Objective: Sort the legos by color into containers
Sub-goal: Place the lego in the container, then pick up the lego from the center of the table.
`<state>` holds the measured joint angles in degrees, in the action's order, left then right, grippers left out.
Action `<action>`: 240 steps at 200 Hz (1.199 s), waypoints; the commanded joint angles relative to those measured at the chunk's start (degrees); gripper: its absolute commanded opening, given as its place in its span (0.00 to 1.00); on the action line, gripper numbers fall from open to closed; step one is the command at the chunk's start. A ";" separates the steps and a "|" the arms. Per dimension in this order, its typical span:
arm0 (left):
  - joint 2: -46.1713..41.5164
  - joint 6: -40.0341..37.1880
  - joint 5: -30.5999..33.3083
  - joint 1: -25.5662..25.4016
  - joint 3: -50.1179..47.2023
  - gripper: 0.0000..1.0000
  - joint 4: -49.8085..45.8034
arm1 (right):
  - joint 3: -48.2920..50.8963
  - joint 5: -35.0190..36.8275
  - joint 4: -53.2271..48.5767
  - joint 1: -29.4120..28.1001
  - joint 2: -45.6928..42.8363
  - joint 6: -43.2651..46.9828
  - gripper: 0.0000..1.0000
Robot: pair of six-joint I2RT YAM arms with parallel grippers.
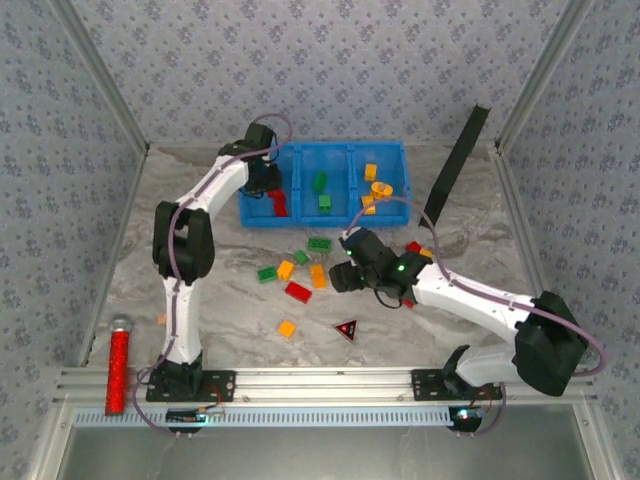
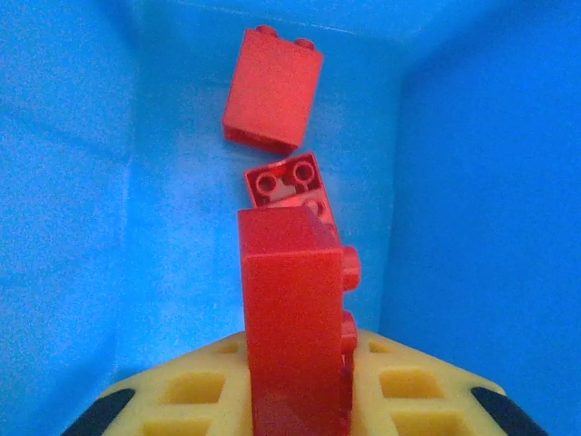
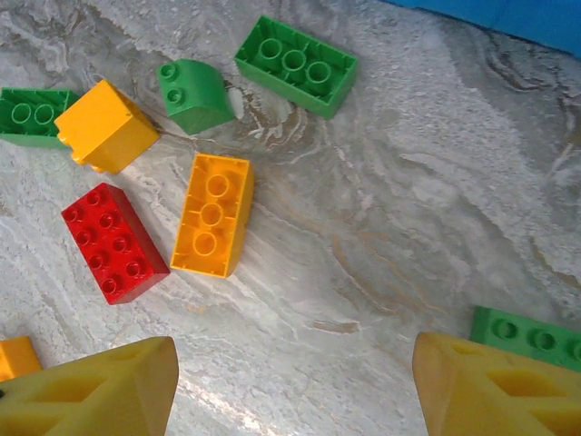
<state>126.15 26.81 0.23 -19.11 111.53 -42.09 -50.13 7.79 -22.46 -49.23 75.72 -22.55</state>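
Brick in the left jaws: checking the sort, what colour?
Red; the brick shows best in the left wrist view.

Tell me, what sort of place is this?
Probably a robot training bench: a left arm and right arm bolted to a metal rail, patterned screen walls around the table, toy bricks and a blue tray as practice props.

Light in the top view is bright, even and diffuse, and the arms throw only faint, soft shadows on the marbled table [image 1: 230,290]. In the left wrist view the blue tray [image 2: 73,182] glows saturated. The near red brick [image 2: 290,318] looks soft, its front face shaded. The right wrist view is crisp on the orange brick [image 3: 213,213], with pale sheen on its hollow underside. The yellow fingers [image 3: 100,391] of the right gripper [image 3: 295,363] blur.
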 commanded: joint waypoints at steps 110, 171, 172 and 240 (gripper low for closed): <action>0.08 -0.60 -5.77 0.74 -4.27 0.43 0.38 | -13.58 -2.91 3.25 -2.89 26.67 4.79 0.81; -8.13 -1.32 -8.42 0.74 -7.50 0.45 0.16 | -17.72 -4.94 2.66 -0.96 35.19 1.89 0.69; -8.34 -1.32 -8.50 0.74 -7.57 0.45 0.21 | -17.72 -4.96 2.72 -0.96 35.28 1.89 0.68; -22.27 -2.03 -8.30 0.63 -15.39 0.46 -0.19 | -20.10 -6.01 2.31 0.16 38.09 2.06 0.35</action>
<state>109.43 25.91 -7.55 -18.48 99.07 -41.78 -69.84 4.29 -19.49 -49.12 110.56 -20.34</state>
